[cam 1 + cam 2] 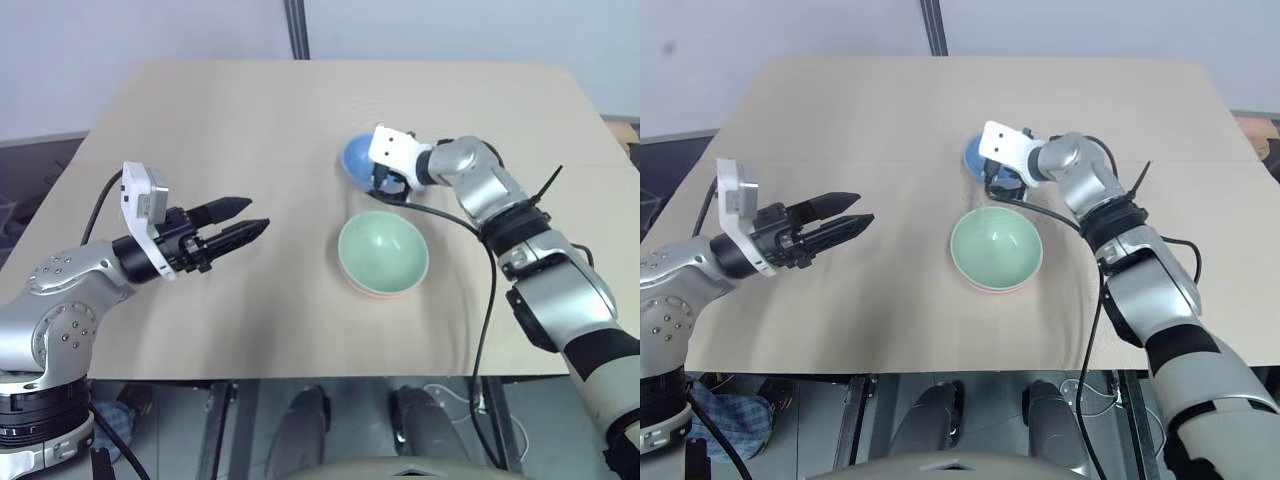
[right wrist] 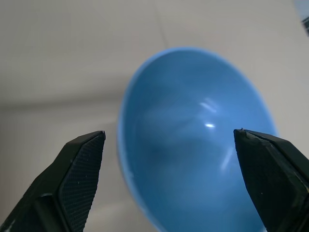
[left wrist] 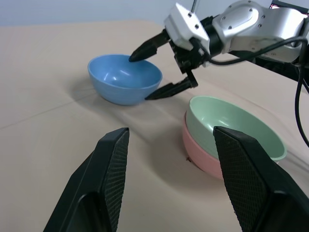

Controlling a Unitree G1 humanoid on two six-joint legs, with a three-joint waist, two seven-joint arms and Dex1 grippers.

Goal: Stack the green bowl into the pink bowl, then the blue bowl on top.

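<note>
Left hand [image 1: 242,220], nearest the viewer, hovers above the bare table [image 1: 200,120] with its two black fingers partly spread and nothing between them; beyond it the green bowl [image 1: 383,252] already sits nested in the pink bowl [image 3: 203,153]. Farthest off, the right hand [image 3: 155,71] is spread wide and empty around the near rim of the blue bowl [image 3: 123,77], one finger over the hollow and one outside the wall. A shallow or off-centre pinch there could tip or skid the smooth bowl, or the lift could knock the nearby stack; no brand, label or writing is readable.

Tan table [image 1: 250,120] – blue bowl [image 3: 124,78] & pink bowl [image 3: 203,155] on it.
</note>
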